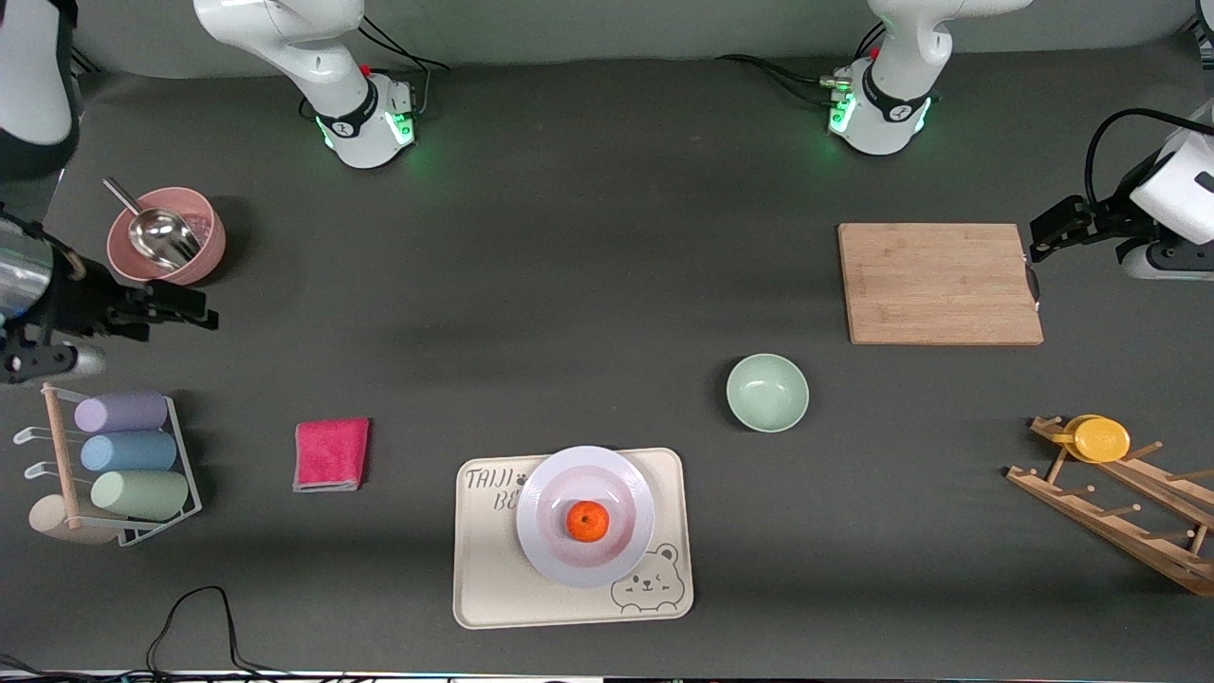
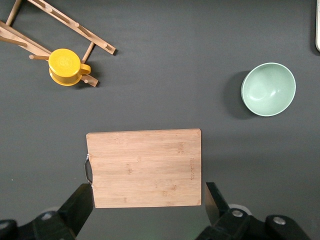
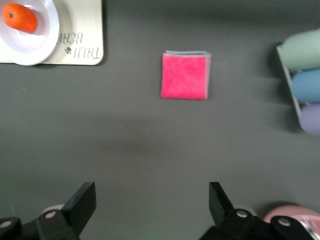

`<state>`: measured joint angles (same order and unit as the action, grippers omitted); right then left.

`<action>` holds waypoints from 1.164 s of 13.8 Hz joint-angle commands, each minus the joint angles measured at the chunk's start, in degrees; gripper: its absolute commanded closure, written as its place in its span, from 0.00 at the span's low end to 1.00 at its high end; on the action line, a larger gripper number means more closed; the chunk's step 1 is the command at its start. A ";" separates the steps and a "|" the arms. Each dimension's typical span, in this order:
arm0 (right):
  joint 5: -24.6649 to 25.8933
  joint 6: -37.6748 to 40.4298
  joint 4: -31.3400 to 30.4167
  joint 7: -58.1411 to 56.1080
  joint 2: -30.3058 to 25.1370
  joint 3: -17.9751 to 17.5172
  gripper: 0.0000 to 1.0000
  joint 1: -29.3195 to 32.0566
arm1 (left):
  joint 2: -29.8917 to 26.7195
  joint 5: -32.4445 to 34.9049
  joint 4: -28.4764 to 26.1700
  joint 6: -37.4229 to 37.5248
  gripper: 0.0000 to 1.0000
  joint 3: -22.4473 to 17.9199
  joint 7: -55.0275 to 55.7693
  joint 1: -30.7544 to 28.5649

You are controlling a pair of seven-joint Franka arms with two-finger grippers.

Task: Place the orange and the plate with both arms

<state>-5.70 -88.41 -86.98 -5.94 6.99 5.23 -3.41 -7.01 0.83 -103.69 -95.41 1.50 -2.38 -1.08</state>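
Observation:
The orange (image 1: 588, 521) lies in the sunken centre of the white plate (image 1: 548, 486). The plate rests on a cream bear-print tray (image 1: 493, 588) near the front camera's edge of the table. The right wrist view also shows the orange (image 3: 20, 17) and the plate (image 3: 45, 35). My left gripper (image 1: 1043, 237) is open and empty over the end of the wooden cutting board (image 1: 939, 283) at the left arm's end; its own view shows it (image 2: 149, 200) above the board (image 2: 145, 167). My right gripper (image 1: 194, 313) (image 3: 152, 200) is open and empty over bare table at the right arm's end.
A pale-green bowl (image 1: 767, 392) sits between board and tray. A pink cloth (image 1: 331, 453) lies beside the tray. A pink bowl with a metal scoop (image 1: 166, 235) and a rack of pastel cups (image 1: 128, 453) stand near the right gripper. A wooden rack holds a yellow cup (image 1: 1098, 439).

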 commanded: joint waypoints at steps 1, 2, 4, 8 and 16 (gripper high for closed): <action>3.41 0.78 -2.49 2.07 -2.76 -2.50 0.00 1.74 | -0.20 -0.04 0.07 -0.13 0.00 0.17 0.01 -0.23; 3.85 1.04 -2.49 2.07 -2.94 -2.33 0.00 1.57 | -0.20 -0.04 0.06 0.05 0.00 0.08 0.01 -0.15; 4.47 0.87 -2.49 2.85 -2.94 -2.15 0.00 1.39 | -0.20 -0.04 0.06 0.14 0.00 0.08 0.01 -0.23; 4.65 -1.33 -4.16 4.71 -3.21 -2.24 0.00 0.86 | -0.20 -0.04 0.15 0.49 0.00 0.08 -0.08 -0.23; 4.74 -2.39 -4.25 4.70 -3.12 -2.06 0.00 0.95 | -0.29 -0.04 0.15 0.58 0.00 0.17 -0.25 -0.23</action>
<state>-2.44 -89.93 -89.91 -2.92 5.23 3.35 -2.35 -6.93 0.83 -103.70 -95.30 1.50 -2.38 -1.09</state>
